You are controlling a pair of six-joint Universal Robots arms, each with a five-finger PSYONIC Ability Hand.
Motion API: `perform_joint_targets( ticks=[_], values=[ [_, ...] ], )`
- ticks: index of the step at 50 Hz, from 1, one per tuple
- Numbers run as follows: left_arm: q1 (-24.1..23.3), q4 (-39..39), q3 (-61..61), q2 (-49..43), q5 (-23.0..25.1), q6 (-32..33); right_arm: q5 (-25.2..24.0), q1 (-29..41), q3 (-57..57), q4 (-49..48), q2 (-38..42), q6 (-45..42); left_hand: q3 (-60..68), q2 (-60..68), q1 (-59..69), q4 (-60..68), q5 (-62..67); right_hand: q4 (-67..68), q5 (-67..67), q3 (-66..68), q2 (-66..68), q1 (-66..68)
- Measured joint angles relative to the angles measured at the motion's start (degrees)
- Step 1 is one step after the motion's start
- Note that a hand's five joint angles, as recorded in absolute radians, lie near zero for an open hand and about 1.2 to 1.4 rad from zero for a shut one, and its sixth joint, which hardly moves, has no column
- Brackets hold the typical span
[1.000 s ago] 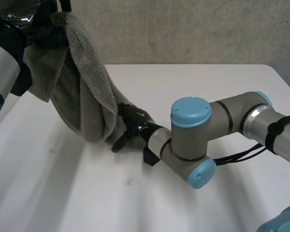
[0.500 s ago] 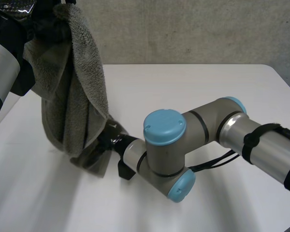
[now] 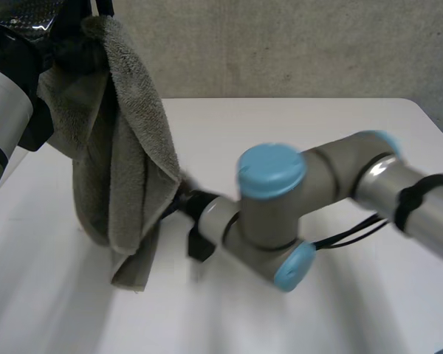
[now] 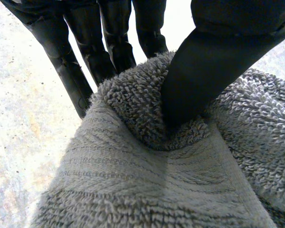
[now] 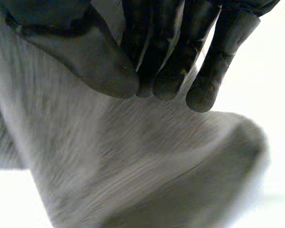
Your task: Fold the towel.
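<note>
Fingers (image 4: 111,45) of the left hand (image 4: 213,57) stand straight behind a bunched bit of the towel's (image 3: 125,147) top edge. The thumb digs into the pile from the front, so the cloth is pinched between them. From where I stand that grip looks firm, with the thumb sunk into a fold and the woven band spilling away below the palm.

Held like this, high over the near left part of the table (image 3: 295,118), the grey towel hangs in a long, loosely doubled drape. Its lowest corner reaches down to the tabletop or close to it. I take the height to be the point of the hold, since it lets the cloth fall free and brings a lower edge within reach.

Across the table, the right arm (image 3: 280,199) stretches low with its wrist level. The right hand (image 5: 161,57) sits against the hanging side of the towel, about halfway down, with the ribbed cloth right in front of it. Whether it has hold of the cloth I cannot tell. My guess is that it is after that side edge, to spread the towel before laying it flat.
</note>
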Motion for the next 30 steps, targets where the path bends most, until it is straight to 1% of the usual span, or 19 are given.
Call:
perform_joint_targets(
  ticks=[5,8,9,11,12,13,14,16,22,27,30],
  values=[
    [0.1,0.0,-0.6,0.4,0.1,0.0,0.9,-8.4,5.3,1.6,-6.0,-9.3,0.0,0.0,0.0,0.0,0.0,0.0,0.0,0.0,0.0,0.0],
    [0.1,0.0,-0.9,0.5,0.0,0.1,1.0,-10.8,7.2,1.9,-7.9,-12.3,0.0,0.0,0.0,0.0,0.0,-1.6,-1.4,-1.6,-1.5,-1.6],
    [0.2,0.1,-0.9,0.5,0.0,0.1,0.9,-11.8,8.0,2.1,-8.7,-13.3,0.0,0.0,0.0,0.0,0.0,-9.2,-9.9,-9.0,-9.0,-10.2],
    [0.4,0.2,-0.7,0.5,0.0,0.1,0.7,-12.7,9.3,3.0,-9.8,-14.5,0.0,0.0,0.0,0.0,0.0,-29.2,-30.6,-30.3,-31.0,-30.5],
    [0.6,0.3,-0.4,0.5,0.0,0.2,0.6,-13.0,10.3,4.1,-10.4,-15.1,0.0,0.0,0.0,0.0,0.0,-45.3,-47.7,-45.3,-46.4,-45.6],
    [0.8,0.3,-0.3,0.5,0.0,0.2,0.6,-13.0,10.5,4.4,-10.5,-15.2,0.0,0.0,0.0,0.0,0.0,-50.6,-53.4,-50.7,-51.8,-51.0],
    [1.3,0.3,0.5,0.3,0.0,0.2,0.5,-12.9,11.7,5.9,-10.9,-15.5,0.0,0.0,0.0,0.0,0.0,-60.4,-62.9,-60.7,-60.8,-60.7],
    [1.9,0.3,2.0,0.1,0.0,0.2,0.5,-12.7,12.8,7.1,-11.1,-15.7,0.0,0.0,0.0,0.0,0.0,-61.9,-63.8,-62.7,-62.1,-62.9],
    [3.2,0.0,6.6,-0.8,0.0,0.2,0.5,-11.8,18.4,8.5,-11.4,-16.4,0.0,0.0,0.0,0.0,0.0,-61.9,-63.8,-62.7,-62.1,-63.6],
    [3.3,-0.5,8.4,-1.5,0.1,0.2,0.7,-10.9,21.8,6.3,-11.3,-15.6,0.0,0.0,0.0,0.0,0.0,-61.9,-63.8,-62.7,-62.1,-63.6],
    [3.3,-0.9,8.4,-1.7,0.0,0.1,0.9,-9.2,22.3,3.6,-10.9,-13.2,0.0,0.0,0.0,0.0,0.0,-61.9,-63.8,-62.7,-62.1,-63.6]
  ],
)
